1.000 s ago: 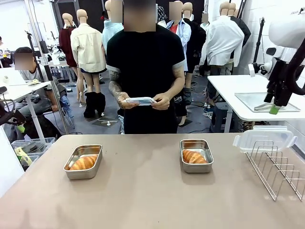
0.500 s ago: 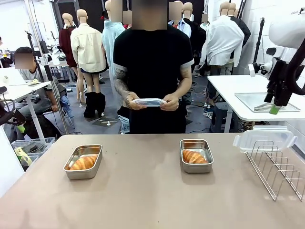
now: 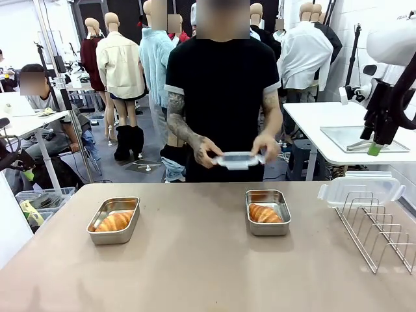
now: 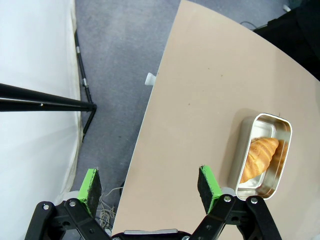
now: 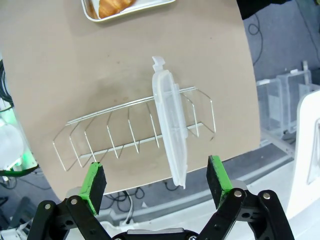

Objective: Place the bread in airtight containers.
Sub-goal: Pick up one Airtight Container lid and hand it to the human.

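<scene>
The person's lid point(image 3: 239, 158) has dropped rightward; left gripper point(image 4: 150, 186) and right gripper point(image 5: 157, 182) gape wide, croissant point(image 4: 260, 159) just right of left fingers point(image 4: 207, 186)

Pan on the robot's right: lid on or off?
Off. The pan sits uncovered with its croissant showing; the person holds a lid clear of it.

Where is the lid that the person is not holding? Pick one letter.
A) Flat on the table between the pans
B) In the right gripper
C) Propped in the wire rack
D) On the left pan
C: the lid stands on edge between the wires of the wire rack, touched by no gripper or hand.
</scene>
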`<action>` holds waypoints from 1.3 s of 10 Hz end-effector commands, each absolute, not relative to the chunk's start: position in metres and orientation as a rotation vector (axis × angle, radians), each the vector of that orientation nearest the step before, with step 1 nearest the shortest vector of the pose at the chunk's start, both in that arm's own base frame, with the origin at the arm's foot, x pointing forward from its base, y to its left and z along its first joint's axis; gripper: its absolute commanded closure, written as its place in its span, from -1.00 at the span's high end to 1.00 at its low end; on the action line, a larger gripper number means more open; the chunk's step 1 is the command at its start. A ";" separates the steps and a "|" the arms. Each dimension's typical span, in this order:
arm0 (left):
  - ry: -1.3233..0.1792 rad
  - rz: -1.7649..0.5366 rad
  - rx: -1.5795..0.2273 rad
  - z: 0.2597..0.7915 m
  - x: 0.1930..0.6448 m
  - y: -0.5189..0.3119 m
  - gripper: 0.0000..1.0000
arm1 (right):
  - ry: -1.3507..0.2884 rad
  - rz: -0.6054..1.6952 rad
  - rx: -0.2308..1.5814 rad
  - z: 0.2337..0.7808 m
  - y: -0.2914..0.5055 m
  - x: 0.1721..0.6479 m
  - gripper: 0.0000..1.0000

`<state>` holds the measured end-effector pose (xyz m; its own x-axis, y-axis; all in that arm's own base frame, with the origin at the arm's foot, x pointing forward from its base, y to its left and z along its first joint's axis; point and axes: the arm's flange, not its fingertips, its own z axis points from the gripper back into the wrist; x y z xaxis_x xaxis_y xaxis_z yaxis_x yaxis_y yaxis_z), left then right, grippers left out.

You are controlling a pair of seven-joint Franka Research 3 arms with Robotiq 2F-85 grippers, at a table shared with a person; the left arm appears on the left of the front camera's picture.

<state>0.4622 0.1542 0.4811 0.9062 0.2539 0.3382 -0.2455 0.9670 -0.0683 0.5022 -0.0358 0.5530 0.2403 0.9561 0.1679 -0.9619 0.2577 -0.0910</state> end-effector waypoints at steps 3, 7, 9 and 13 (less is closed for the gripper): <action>-0.354 0.259 -0.002 0.481 0.459 0.155 1.00 | -0.201 1.320 0.030 0.552 -0.037 0.503 1.00; -0.354 0.259 -0.002 0.481 0.459 0.155 1.00 | -0.201 1.320 0.030 0.552 -0.037 0.503 1.00; -0.354 0.259 -0.002 0.481 0.459 0.155 1.00 | -0.201 1.320 0.030 0.552 -0.037 0.503 1.00; -0.354 0.259 -0.002 0.481 0.459 0.155 1.00 | -0.201 1.320 0.030 0.552 -0.037 0.503 1.00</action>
